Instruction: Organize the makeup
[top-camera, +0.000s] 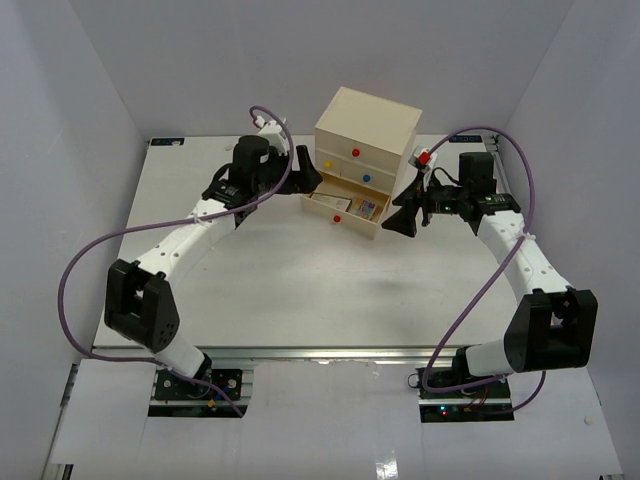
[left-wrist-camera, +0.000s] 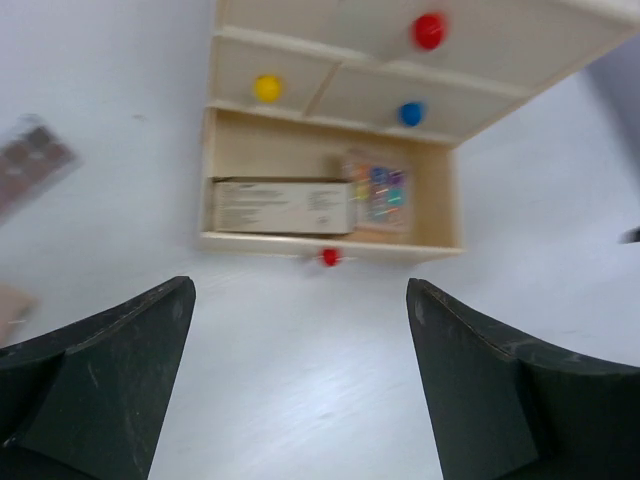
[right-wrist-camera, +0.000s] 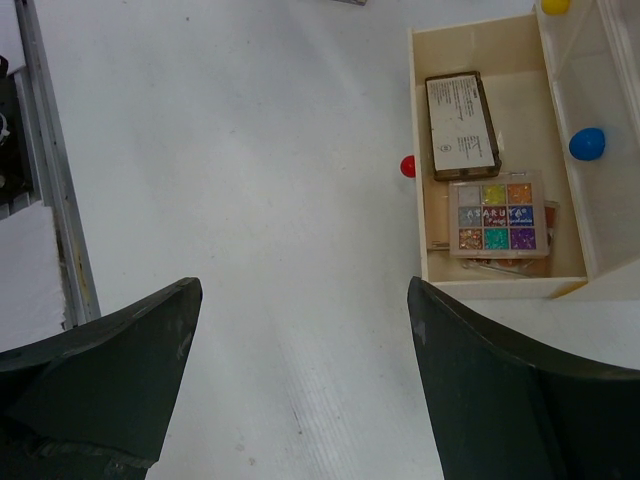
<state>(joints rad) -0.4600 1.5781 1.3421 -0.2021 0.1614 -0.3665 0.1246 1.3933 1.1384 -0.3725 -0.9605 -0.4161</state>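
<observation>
The cream chest (top-camera: 367, 135) stands at the back of the table with its bottom drawer (top-camera: 345, 210) pulled out. In the drawer (right-wrist-camera: 520, 100) lie a dark box with a white label (right-wrist-camera: 461, 124) and a glitter eyeshadow palette (right-wrist-camera: 496, 214). The left wrist view shows the same box (left-wrist-camera: 283, 206) and palette (left-wrist-camera: 378, 195), blurred. My left gripper (top-camera: 305, 172) hovers open and empty just left of the drawer (left-wrist-camera: 280, 160). My right gripper (top-camera: 405, 215) is open and empty beside the drawer's right end. Nothing lies between the left jaws (left-wrist-camera: 300, 290) or the right jaws (right-wrist-camera: 305, 290).
A brown palette (left-wrist-camera: 30, 165) and a tan item (left-wrist-camera: 12, 310) lie on the table at the left edge of the left wrist view. The upper drawers, with red (left-wrist-camera: 429, 30), yellow (left-wrist-camera: 266, 88) and blue (left-wrist-camera: 410, 113) knobs, are shut. A metal rail (right-wrist-camera: 60, 200) borders the table.
</observation>
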